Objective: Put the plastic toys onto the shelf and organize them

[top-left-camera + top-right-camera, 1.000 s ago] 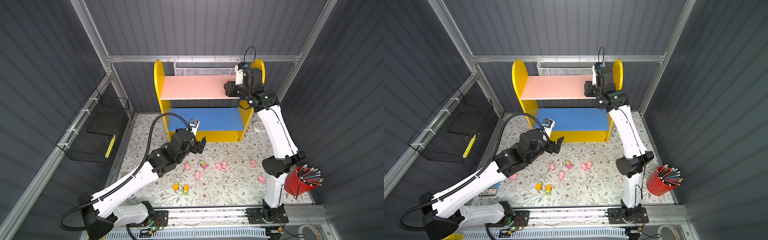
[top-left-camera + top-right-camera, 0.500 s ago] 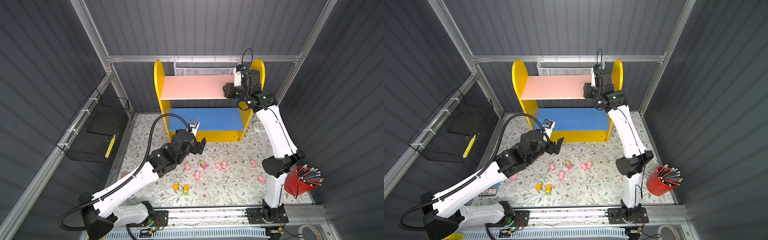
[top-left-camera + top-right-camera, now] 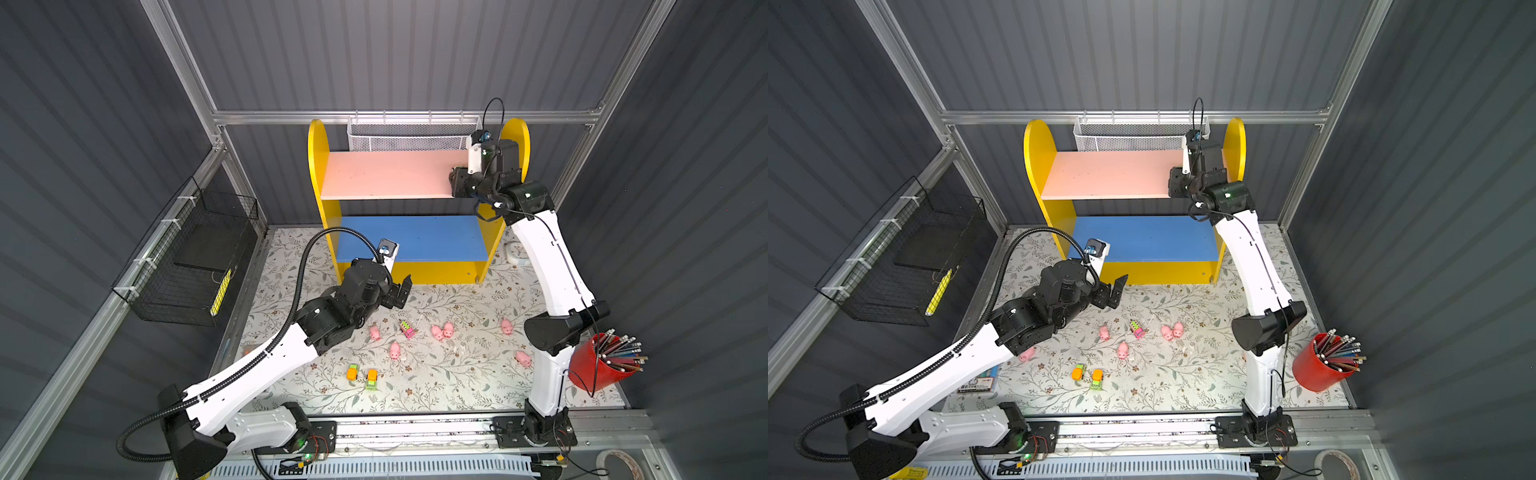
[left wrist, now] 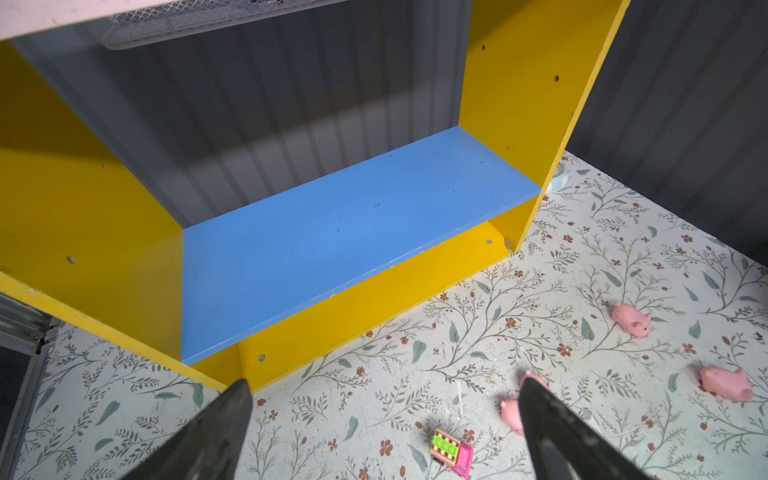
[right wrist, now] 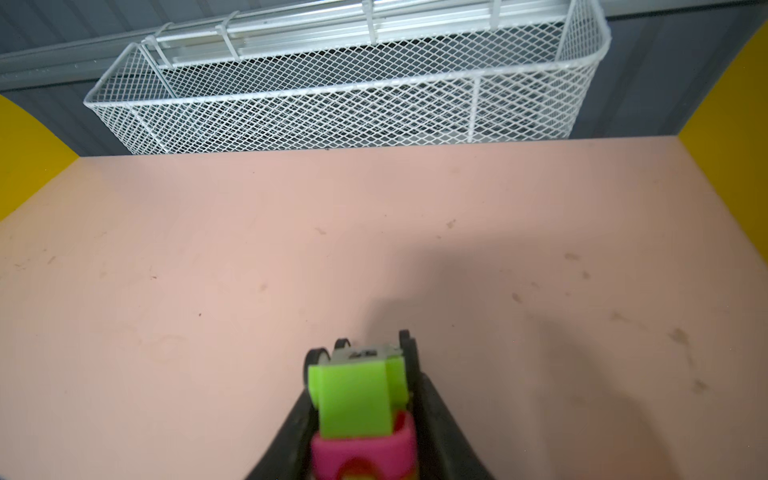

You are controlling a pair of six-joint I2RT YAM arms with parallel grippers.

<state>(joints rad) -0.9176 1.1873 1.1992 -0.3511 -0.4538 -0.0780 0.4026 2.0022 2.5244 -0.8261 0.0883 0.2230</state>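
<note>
Pink board (image 5: pixel 374 232) underlies right hand (image 5: pixel 361 386) clamped on green-pink truck (image 5: pixel 353 407); left hand (image 4: pixel 386 388) hovers spread, low.

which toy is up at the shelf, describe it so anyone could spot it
Find the yellow-sided shelf and its pink upper board. At that board's right end, the right gripper clamps a tiny toy vehicle, lime-green over hot pink. It alone is off the floral mat.

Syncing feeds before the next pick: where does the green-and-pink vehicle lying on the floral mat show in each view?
Both top views: vehicle mid-mat, just left of the paired pigs.
Left wrist: vehicle on the mat, between the open left pincer's fingers.
Right wrist: absent; the right pincer grips a second vehicle.
Shared landmark: white mesh basket.
</note>
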